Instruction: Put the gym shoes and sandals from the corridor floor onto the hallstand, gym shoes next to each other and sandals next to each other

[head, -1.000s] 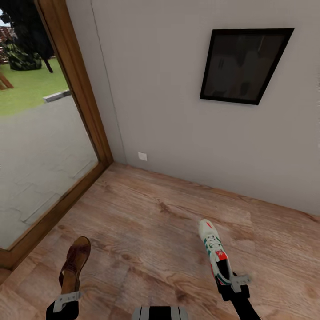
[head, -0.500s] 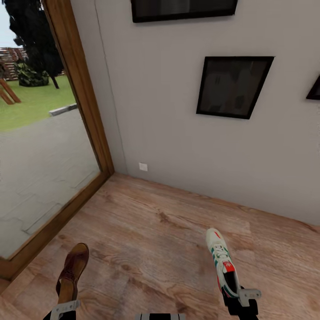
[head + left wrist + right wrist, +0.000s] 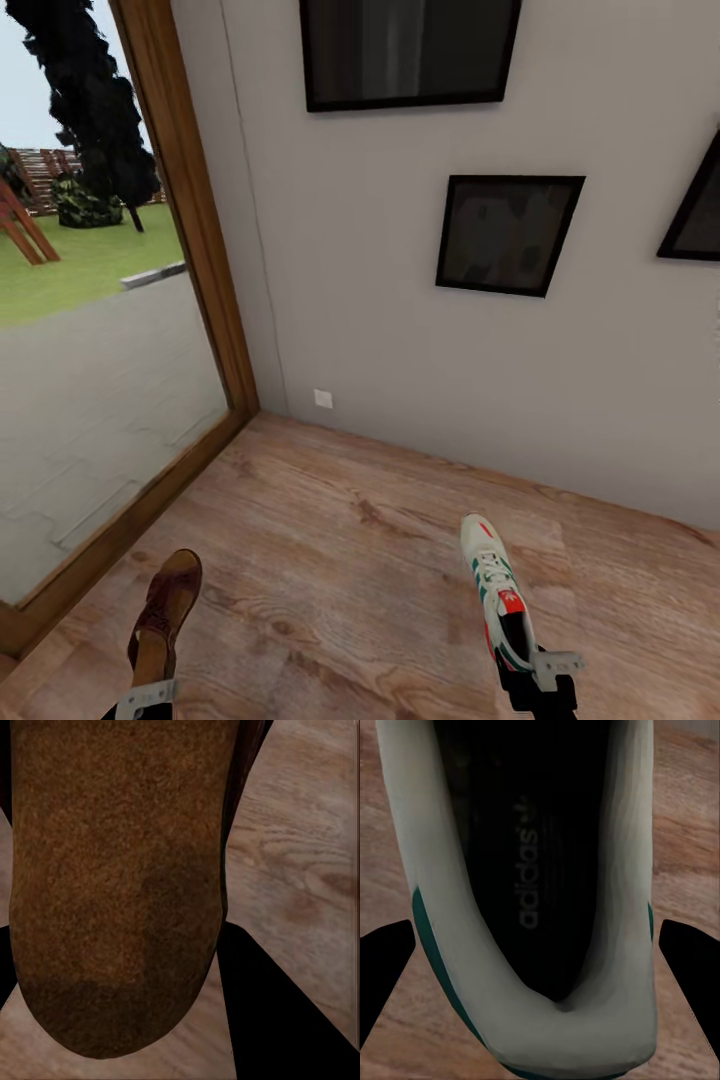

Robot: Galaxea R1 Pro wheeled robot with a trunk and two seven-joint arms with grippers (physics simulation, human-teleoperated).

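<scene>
My left gripper (image 3: 148, 694) is at the bottom left of the head view, shut on the heel of a dark-brown sandal (image 3: 166, 606) that points away from me above the corridor floor (image 3: 350, 540). The left wrist view has the sandal's brown insole (image 3: 112, 885) close up over the planks. At the bottom right, my right gripper (image 3: 546, 668) is shut on the heel of a white gym shoe (image 3: 494, 588) with green stripes and a red tongue. In the right wrist view the gym shoe's dark inside (image 3: 529, 870) lies between my dark fingers (image 3: 382, 975). The hallstand is out of view.
A tall glass pane in a wooden frame (image 3: 190, 250) runs down the left, with a paved yard behind it. Ahead is a grey wall with dark framed pictures (image 3: 505, 232) and a small white socket (image 3: 323, 398) low down.
The camera has tilted upward, so more of the wall and another picture show. Both grippers keep hold of their shoes and sit lower in the picture.
</scene>
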